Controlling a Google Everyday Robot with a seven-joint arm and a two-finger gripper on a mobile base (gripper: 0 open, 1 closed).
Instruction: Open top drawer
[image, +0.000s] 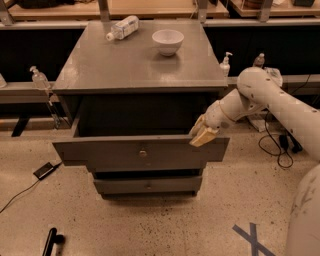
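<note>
Pincer (204, 136) at right upper edge of top drawer (140, 152); grip: I cannot tell. Drawer well out; pull nearly done, I judge; withdrawal next.

The pulled-out top drawer (115, 152) juts across mid-frame; the end effector (202, 135) blocks its right rim, while the opening leftward is free.

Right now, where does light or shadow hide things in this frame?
Camera view: dim, warm light overall; the inside of the pulled-out top drawer is in deep shadow, contents unreadable; a soft sheen lies on the cabinet top near the bowl; the gripper, at the drawer front's upper right edge, is clearly lit.
</note>
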